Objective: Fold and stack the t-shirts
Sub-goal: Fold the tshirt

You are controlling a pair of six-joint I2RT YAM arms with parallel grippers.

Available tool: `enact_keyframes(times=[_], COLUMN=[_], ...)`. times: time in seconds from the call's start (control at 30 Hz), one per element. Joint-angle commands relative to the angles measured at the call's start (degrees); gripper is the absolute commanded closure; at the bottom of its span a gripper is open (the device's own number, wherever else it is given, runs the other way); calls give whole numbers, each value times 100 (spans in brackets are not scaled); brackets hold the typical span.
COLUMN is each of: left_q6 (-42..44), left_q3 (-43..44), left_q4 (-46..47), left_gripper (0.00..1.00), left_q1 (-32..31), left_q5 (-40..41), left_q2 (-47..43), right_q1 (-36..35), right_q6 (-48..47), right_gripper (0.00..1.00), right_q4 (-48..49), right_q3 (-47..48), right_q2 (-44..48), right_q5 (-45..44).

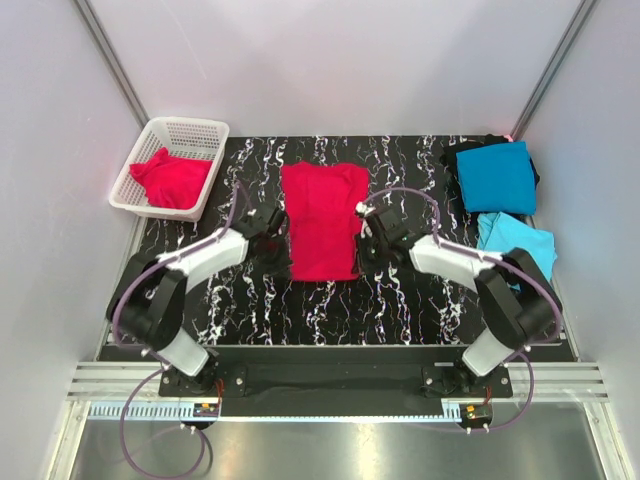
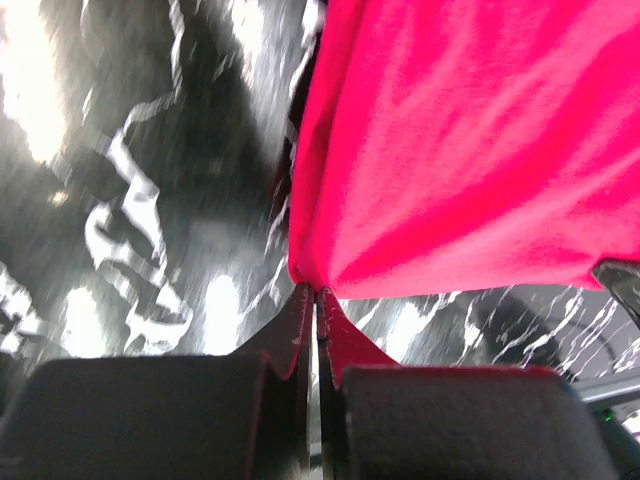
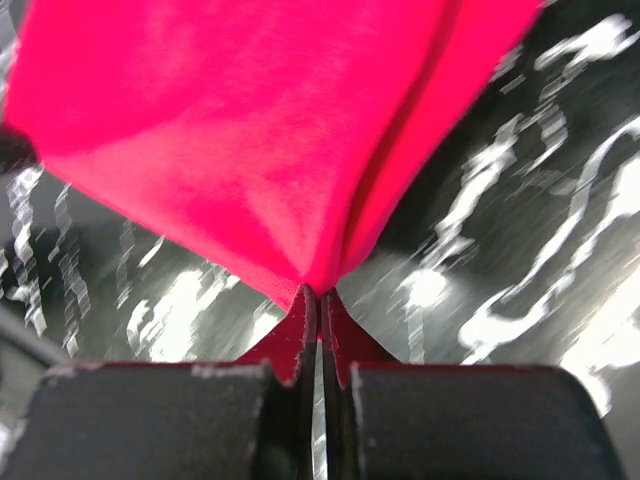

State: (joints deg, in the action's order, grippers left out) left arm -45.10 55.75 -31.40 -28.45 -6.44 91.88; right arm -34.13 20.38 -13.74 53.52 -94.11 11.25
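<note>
The right gripper pinches a gathered corner of the crimson-red t-shirt between closed black fingers, above the black marbled table.

crimson t-shirts: 2 | teal-blue t-shirt: 1 | sky-blue t-shirt: 1 | white mesh basket: 1 | pincers: 2, left pincer and right pincer

I see the table black, with white veins like marble. In the middle is a plain crimson t-shirt, one colour only, no print. At ten o'clock the white mesh basket shows a second crimson shirt. At two o'clock is a teal-blue shirt, and at three o'clock a lighter sky-blue shirt. The cables are purple.
</note>
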Motion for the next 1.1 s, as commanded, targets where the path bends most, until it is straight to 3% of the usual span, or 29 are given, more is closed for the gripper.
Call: enact_keyframes(times=[0.0,0.37,0.63,0.87,1.07], left_q6=[-95,-868,-1255,-1045,-650], left_q3=[-335,-1522,-1760,-1199,-110], left_q4=[-182,-490,-1016,-1298,-1422], left_gripper=[100,100,100,100,100], left_q1=[-99,-1162,-1418,-1436,-1436], left_q5=[310,608,907,1258,1733], left_q2=[-678,-2252,-3280,-3194,-2641], right_q1=[-374,-1596,-1975,-2001,-2001], right_q6=[325,1433,1838,1610,1057], right_gripper=[100,100,100,100,100], right_q4=[-349,-796,-1280,-1781,-2212], right_q3=[-201,-1053,-1107,-546,420], right_q2=[638,1974,2572,2564,2108], right_q5=[-307,-966,-1309,-1809,-2432])
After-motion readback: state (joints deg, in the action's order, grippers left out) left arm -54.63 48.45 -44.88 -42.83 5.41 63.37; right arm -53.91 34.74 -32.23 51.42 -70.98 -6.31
